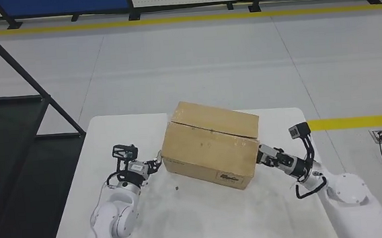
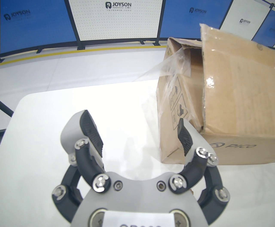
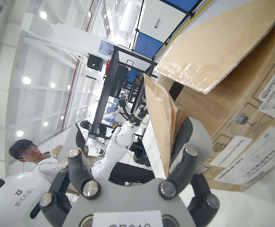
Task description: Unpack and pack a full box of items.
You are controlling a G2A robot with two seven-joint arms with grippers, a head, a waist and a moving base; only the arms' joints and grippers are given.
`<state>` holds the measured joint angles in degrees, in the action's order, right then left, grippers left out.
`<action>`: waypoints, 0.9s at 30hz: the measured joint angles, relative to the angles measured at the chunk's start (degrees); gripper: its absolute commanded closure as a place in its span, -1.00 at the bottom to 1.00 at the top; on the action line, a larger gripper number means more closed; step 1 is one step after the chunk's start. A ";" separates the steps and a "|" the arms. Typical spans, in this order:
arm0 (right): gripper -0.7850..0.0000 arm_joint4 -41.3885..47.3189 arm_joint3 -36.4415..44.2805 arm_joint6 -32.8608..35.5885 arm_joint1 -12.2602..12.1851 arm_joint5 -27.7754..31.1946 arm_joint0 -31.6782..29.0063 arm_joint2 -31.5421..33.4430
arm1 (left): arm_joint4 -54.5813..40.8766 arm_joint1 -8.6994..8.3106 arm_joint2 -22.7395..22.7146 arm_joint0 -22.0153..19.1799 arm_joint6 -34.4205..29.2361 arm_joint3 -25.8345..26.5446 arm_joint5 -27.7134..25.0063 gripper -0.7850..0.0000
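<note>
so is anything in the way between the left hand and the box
Nothing solid. The left hand is open at the end of the box, one finger right beside the cardboard. Only a loose strip of clear tape hangs off the flap there.

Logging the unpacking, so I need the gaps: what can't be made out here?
Contents of the box: top view, top flaps cover them.
Speck on the table: top view, too small to identify.
Right gripper's contact with the side flap: right wrist view, flap hides it.
</note>
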<state>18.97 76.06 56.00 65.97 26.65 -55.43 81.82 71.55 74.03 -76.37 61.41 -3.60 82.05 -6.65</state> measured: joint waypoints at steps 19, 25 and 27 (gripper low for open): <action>0.00 -28.03 8.37 -22.54 -0.04 10.46 -7.10 -2.80 | 0.35 0.12 0.55 0.09 0.00 0.38 -0.53 -1.00; 0.04 -30.76 9.46 -26.48 0.04 9.61 -8.01 -3.25 | 0.46 0.14 0.62 0.02 -0.16 0.48 -0.59 -1.00; 0.03 -31.08 9.52 -26.71 0.03 9.36 -7.87 -3.46 | 0.36 0.16 0.60 0.03 -0.18 0.49 -0.49 -1.00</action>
<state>-12.11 85.59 29.28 66.01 36.01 -63.30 78.35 71.91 74.19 -75.77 61.44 -3.78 82.54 -7.14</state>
